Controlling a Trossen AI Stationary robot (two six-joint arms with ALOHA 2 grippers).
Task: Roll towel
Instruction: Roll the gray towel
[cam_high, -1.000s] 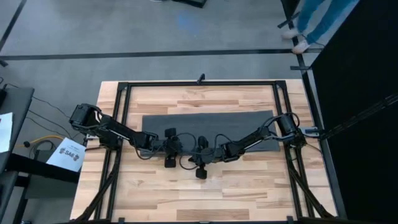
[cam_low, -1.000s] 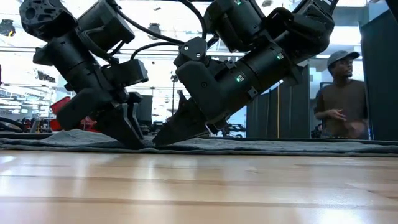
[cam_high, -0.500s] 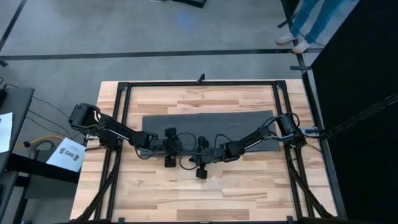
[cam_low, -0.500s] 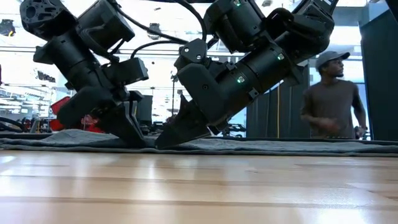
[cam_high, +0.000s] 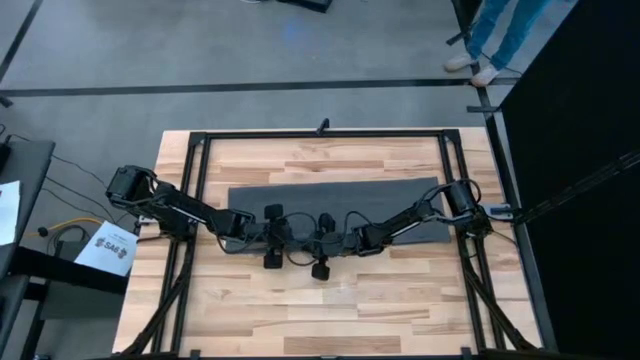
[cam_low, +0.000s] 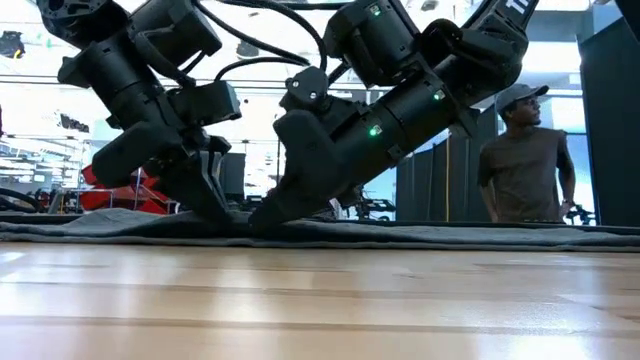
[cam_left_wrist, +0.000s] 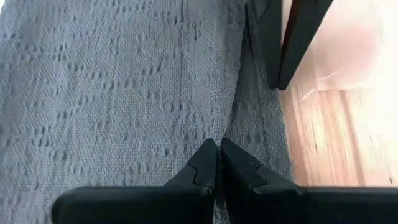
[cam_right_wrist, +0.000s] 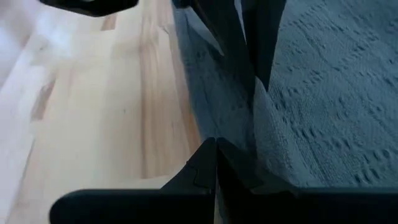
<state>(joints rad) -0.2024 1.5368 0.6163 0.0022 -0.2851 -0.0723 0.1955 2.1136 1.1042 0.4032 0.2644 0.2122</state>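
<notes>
no readable text, sheet (cam_high: 107, 247) print illegible

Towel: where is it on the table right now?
High view: the towel lies flat across the table's far half; the left gripper and right gripper pinch its near edge at the middle.

A: so what's the setup sitting on?
B: light wooden plank desk (cam_high: 330, 300) with a black metal frame. Only a flat, long dark grey woven towel (cam_high: 330, 198) across it.

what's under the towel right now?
The wooden table; the towel lies flat on it. Both the left gripper and right gripper are shut on its near edge. Anything beneath the cloth is hidden.
</notes>
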